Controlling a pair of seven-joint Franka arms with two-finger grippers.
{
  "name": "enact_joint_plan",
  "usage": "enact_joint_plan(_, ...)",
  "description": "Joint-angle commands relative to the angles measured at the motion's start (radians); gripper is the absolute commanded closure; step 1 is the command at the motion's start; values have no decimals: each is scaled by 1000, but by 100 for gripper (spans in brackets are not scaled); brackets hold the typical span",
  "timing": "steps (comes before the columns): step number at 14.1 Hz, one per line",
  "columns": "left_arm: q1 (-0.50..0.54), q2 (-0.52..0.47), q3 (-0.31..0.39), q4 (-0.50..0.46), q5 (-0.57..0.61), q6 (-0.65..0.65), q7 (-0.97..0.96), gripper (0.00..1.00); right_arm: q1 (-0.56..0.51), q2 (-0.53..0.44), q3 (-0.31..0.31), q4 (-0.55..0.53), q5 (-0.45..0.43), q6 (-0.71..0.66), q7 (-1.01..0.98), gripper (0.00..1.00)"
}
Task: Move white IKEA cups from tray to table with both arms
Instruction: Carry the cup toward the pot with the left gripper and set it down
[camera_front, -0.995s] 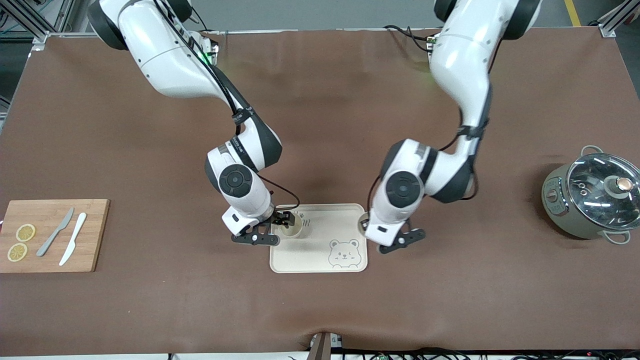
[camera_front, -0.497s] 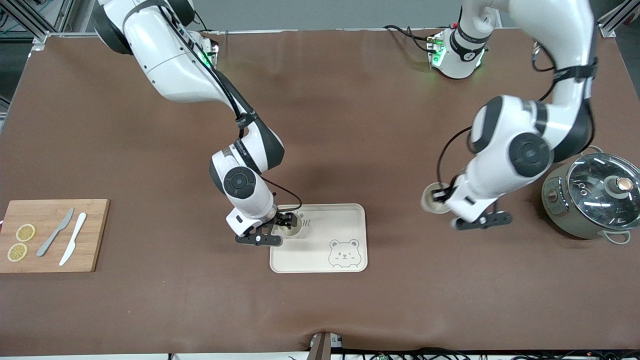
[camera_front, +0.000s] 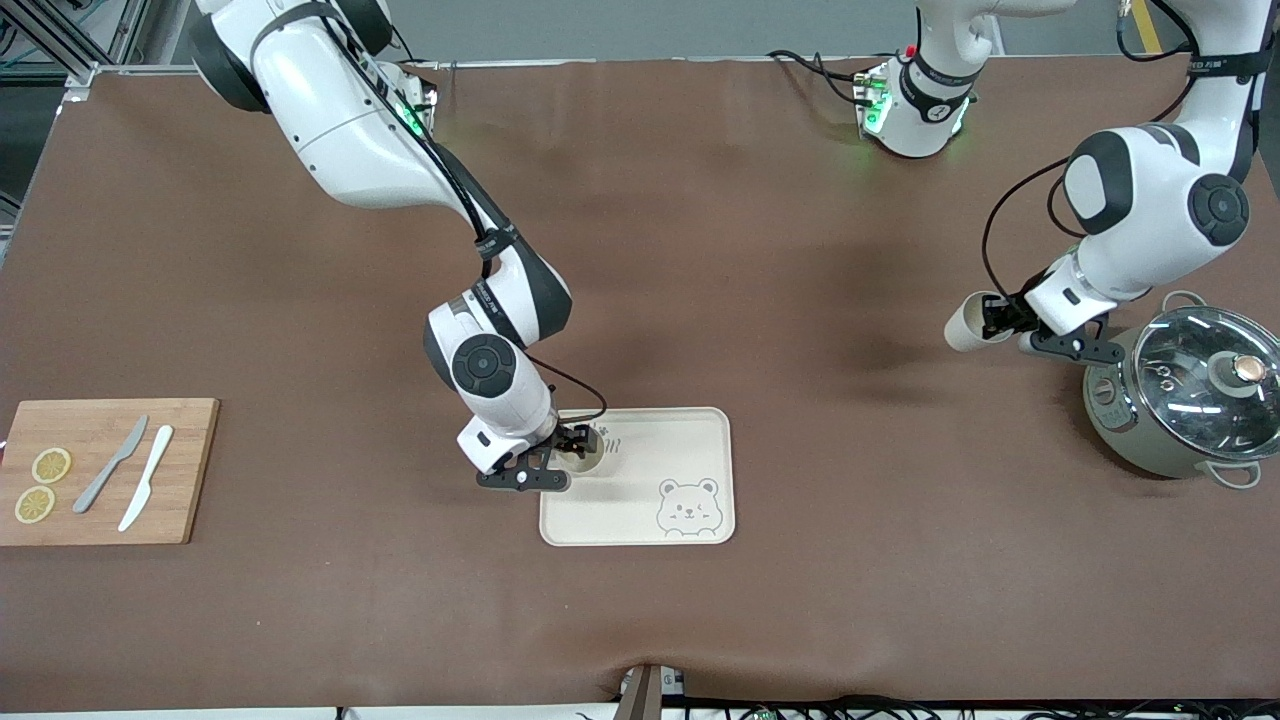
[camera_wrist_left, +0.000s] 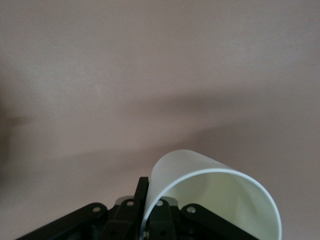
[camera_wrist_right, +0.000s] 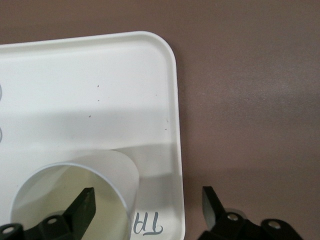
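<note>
One white cup (camera_front: 588, 452) stands on the bear-printed tray (camera_front: 655, 445), in its corner toward the right arm's end; it shows in the right wrist view (camera_wrist_right: 75, 185) on the tray (camera_wrist_right: 100, 100). My right gripper (camera_front: 568, 447) is open (camera_wrist_right: 148, 200), with one finger (camera_wrist_right: 85, 207) inside the cup and the other outside past the tray's rim. My left gripper (camera_front: 1002, 317) is shut on the rim wall of the second white cup (camera_front: 967, 323), held tilted in the air over bare table beside the pot. In the left wrist view the cup (camera_wrist_left: 215, 195) is pinched by this gripper (camera_wrist_left: 150, 202).
A grey pot with a glass lid (camera_front: 1190, 390) stands at the left arm's end, close to the left gripper. A wooden cutting board (camera_front: 100, 500) with two knives and lemon slices lies at the right arm's end.
My left arm has carried its cup from the tray's edge toward the left arm's end, to beside the pot. My right gripper has stayed at the cup on the tray.
</note>
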Motion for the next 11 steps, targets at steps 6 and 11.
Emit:
enact_joint_plan(6,-22,218,-122,-48,-144,399,12,100,8,13,-2,23,-14,1,-7,83)
enact_joint_plan(11,-11,274,-122,-47,-161,407,9,100,14,11,-2,23,-14,3,-7,100)
